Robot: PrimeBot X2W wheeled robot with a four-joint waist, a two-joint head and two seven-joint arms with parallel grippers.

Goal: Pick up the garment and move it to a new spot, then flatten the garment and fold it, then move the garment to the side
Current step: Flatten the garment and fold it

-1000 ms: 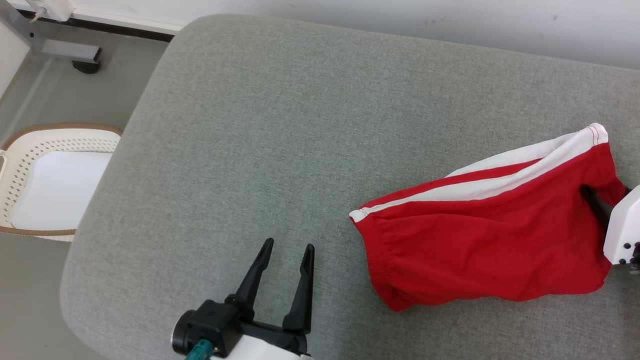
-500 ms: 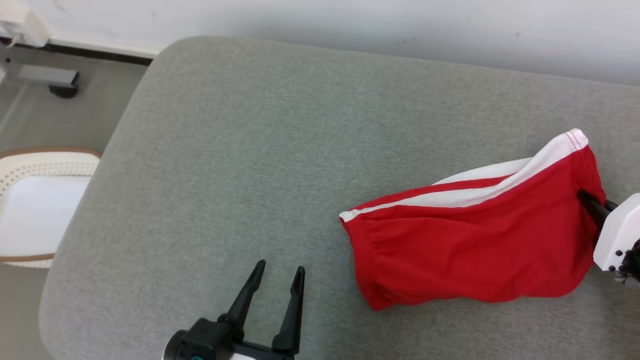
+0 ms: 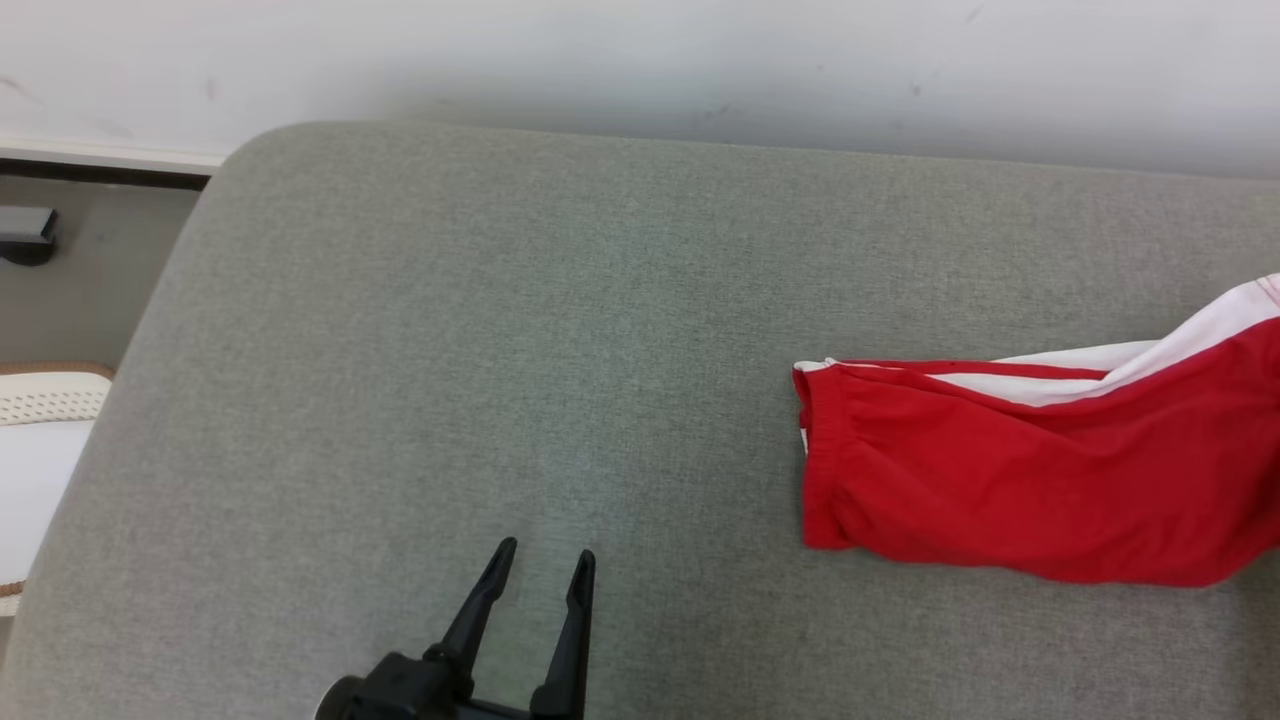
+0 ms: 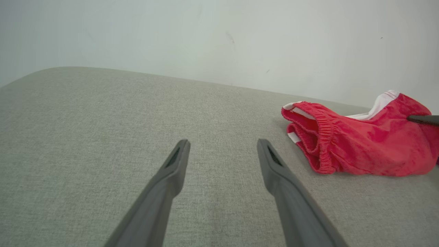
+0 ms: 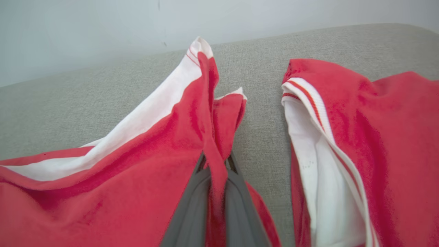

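The garment (image 3: pixel 1030 480), red shorts with white side stripes, lies on the grey cushion (image 3: pixel 450 350) at the right and runs past the head view's right edge. In the right wrist view my right gripper (image 5: pixel 216 156) is shut on a raised fold of the garment (image 5: pixel 120 164), with red cloth pinched between its fingers. Another red garment lies to the right of that fold. My left gripper (image 3: pixel 548 548) stands open over bare cushion, well left of the waistband. The left wrist view shows the left gripper (image 4: pixel 223 141) holding nothing, the garment (image 4: pixel 360 144) at the right, and a dark right fingertip (image 4: pixel 423 119) at its far end.
A white wall (image 3: pixel 640 60) runs along the cushion's far edge. Off the cushion's left edge a white perforated basket (image 3: pixel 40 440) stands on the floor, and a dark metal foot (image 3: pixel 25 230) sits farther back. Bare cushion stretches left of the garment.
My right gripper has shut on the garment's leg end and drawn the garment to the right, stretching it lower and longer. The head camera has shifted. My left gripper stays open.
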